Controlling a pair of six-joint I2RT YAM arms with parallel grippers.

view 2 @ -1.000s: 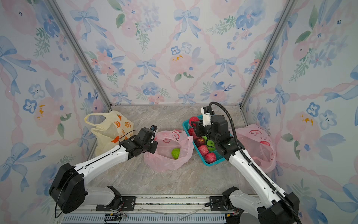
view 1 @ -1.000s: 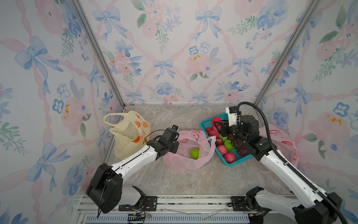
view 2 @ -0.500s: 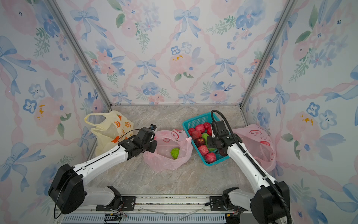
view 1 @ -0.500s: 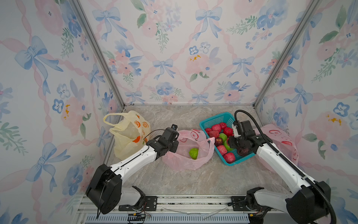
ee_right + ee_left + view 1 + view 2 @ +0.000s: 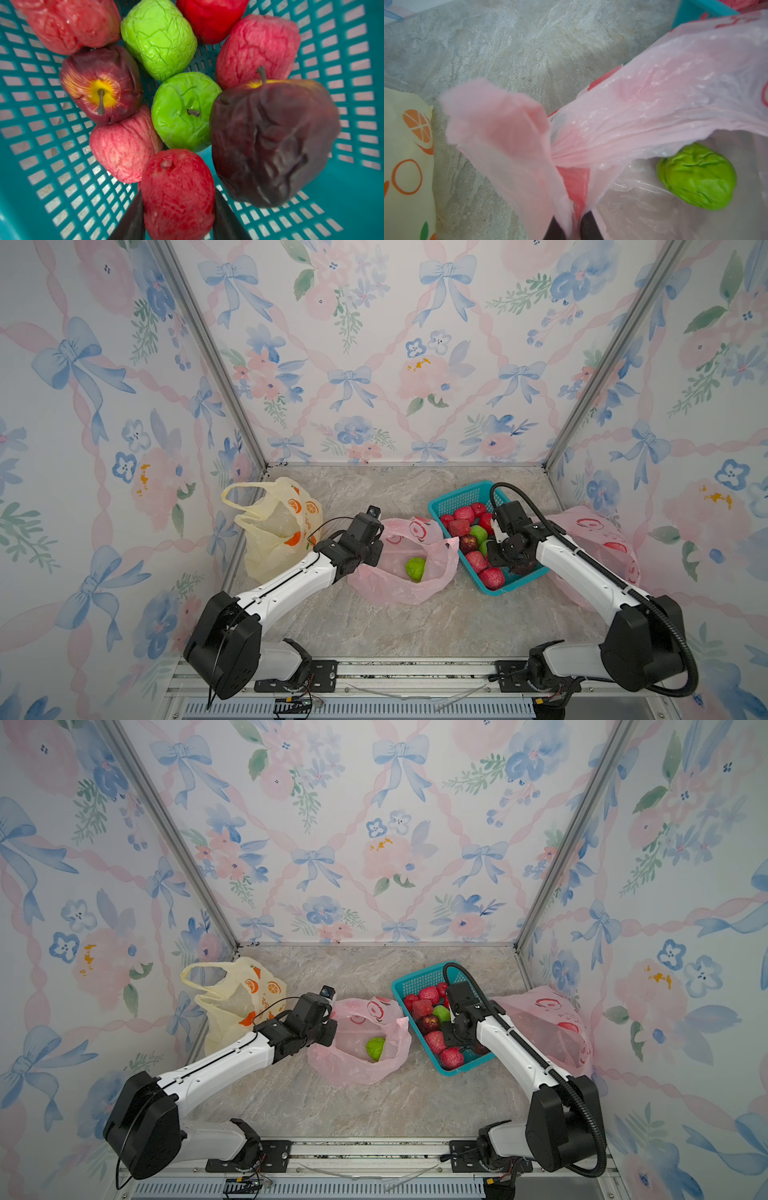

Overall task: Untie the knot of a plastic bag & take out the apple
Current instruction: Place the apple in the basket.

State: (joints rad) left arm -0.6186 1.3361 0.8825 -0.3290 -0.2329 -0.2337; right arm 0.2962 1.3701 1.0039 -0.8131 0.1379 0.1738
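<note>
Green apple [image 5: 415, 568] lies loose inside the open pink plastic bag [image 5: 399, 589] on the bench [image 5: 415, 635], just beyond the left tool [image 5: 570, 227], which is pinched closed on the bag's rim, while the right tool [image 5: 178, 220] grips a red apple [image 5: 177, 193] over the teal basket [image 5: 451, 499] beside it.

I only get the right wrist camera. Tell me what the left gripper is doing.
Observer: The left gripper is shut on the pink bag at its rim, and the bag's mouth is open.
Operator: My right gripper grips a red apple in the basket. Report what that bag contains.
Observer: One green apple lies inside it.
Operator: List what else is on the table.
Observer: A yellow bag with orange prints stands at the table's left edge.
</note>
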